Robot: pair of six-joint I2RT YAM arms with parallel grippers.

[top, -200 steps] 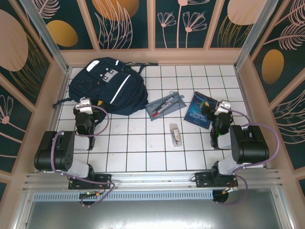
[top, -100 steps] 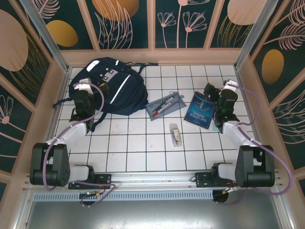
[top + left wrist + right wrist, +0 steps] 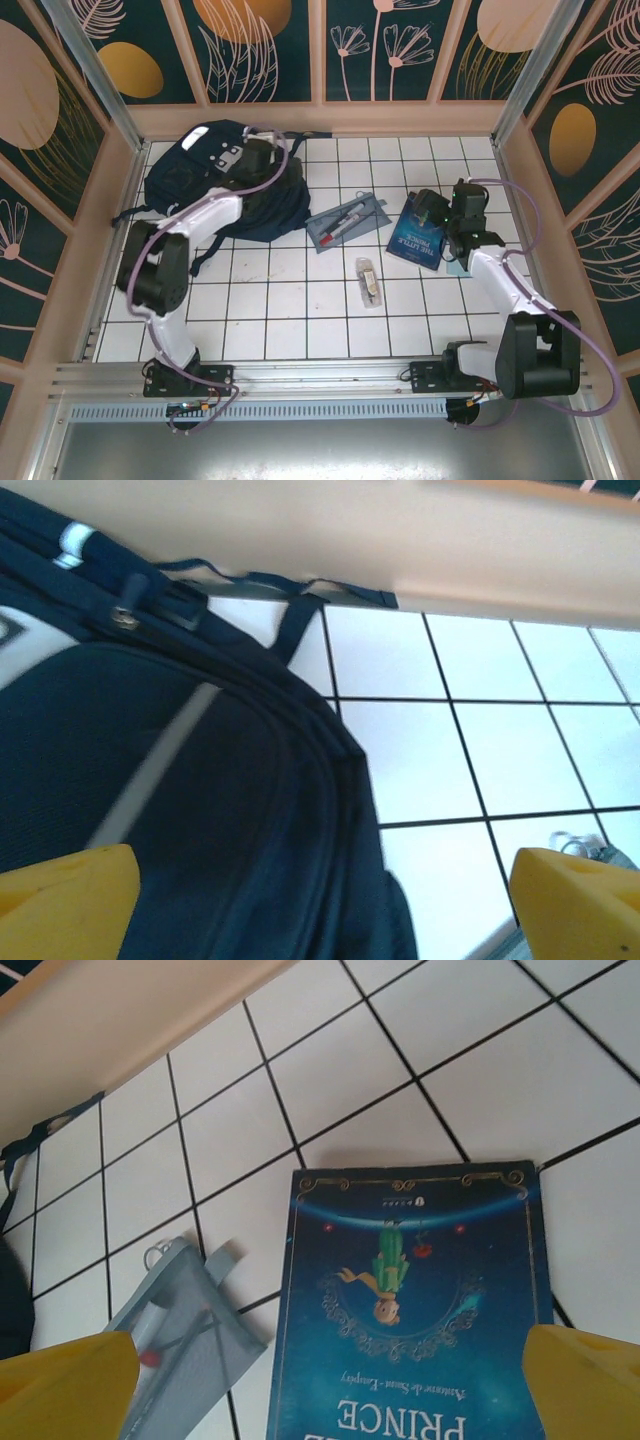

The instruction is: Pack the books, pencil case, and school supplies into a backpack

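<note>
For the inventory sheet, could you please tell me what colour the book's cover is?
The book is dark blue, clearest in the right wrist view.

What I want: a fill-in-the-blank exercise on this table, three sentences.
1. The left tool hangs over the navy ____.
2. The right tool hangs over a book titled The Little ____.
3. The tiles under the clear supply packet are ____.
Missing words: backpack; Prince; white.
</note>
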